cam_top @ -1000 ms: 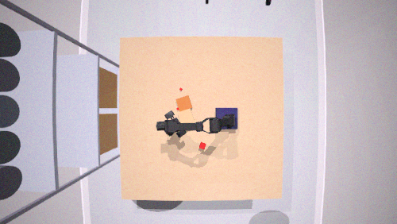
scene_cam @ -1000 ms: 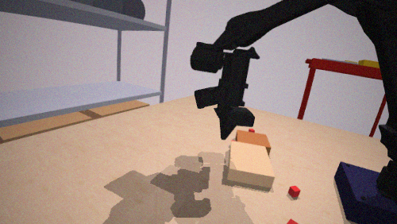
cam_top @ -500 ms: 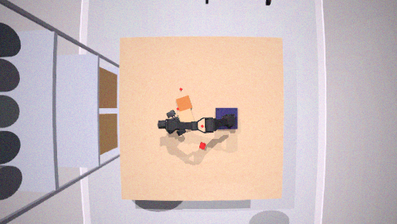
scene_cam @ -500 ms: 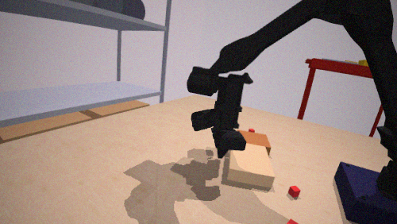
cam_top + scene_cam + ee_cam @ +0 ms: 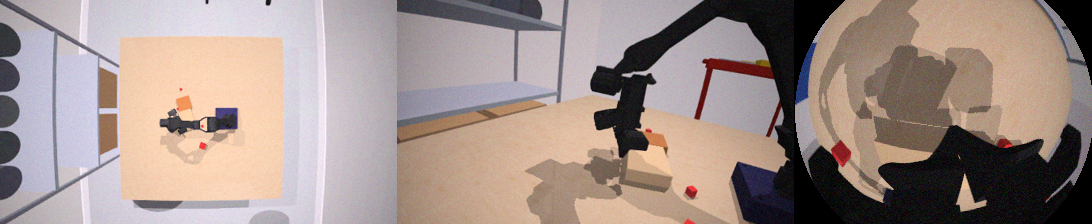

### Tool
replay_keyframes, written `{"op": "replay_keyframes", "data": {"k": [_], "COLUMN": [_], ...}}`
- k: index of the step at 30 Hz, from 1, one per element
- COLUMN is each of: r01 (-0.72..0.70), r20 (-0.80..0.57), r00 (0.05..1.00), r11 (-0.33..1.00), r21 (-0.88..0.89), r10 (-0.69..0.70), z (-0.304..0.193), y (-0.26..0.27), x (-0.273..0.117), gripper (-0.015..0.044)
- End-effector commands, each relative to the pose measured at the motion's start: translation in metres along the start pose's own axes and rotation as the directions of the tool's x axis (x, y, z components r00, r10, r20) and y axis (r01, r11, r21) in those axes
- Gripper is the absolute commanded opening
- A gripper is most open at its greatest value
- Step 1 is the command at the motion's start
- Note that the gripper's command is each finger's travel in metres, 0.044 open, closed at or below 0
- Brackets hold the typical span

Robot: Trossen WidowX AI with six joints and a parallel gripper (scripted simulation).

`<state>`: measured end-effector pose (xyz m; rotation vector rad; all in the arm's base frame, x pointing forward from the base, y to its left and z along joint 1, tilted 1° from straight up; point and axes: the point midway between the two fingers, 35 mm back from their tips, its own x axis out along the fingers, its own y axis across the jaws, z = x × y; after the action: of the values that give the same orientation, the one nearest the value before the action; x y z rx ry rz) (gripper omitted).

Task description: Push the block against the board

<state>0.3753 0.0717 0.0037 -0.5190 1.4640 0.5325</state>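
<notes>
The square orange block (image 5: 184, 103) (image 5: 657, 140) lies flat at one end of the pale tan board (image 5: 186, 115) (image 5: 649, 160). They look touching or nearly so, with their right edges roughly in line in the top view; the arm hides much of the board there. In the wrist view the board's shaded side (image 5: 906, 135) shows behind the fingers. My gripper (image 5: 622, 155) (image 5: 952, 128) is shut and empty, pointing down beside the board's left long side in the top view. Whether its tips touch the board is unclear. The block is not visible in the wrist view.
Small red cubes lie on the table (image 5: 238, 59): one (image 5: 202, 146) (image 5: 691, 191) below the arm in the top view, one (image 5: 180, 89) beyond the block, one (image 5: 178, 109) near its corner. The dark blue base (image 5: 227, 113) (image 5: 754, 195) stands right of the board.
</notes>
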Motion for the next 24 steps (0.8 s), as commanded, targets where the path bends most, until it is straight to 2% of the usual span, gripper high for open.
{"op": "replay_keyframes", "data": {"k": [1, 13, 24], "r01": [0.000, -0.001, 0.000], "r20": [-0.008, -0.010, -0.009], "r00": [1.000, 1.000, 1.000], "r11": [1.000, 1.000, 1.000], "r21": [-0.002, -0.002, -0.002], "r10": [0.000, 0.000, 0.000], "z": [-0.010, -0.030, -0.016], "y": [0.000, 0.001, -0.001], "x": [0.001, 0.001, 0.000], "gripper": [0.0000, 0.0000, 0.0000]}}
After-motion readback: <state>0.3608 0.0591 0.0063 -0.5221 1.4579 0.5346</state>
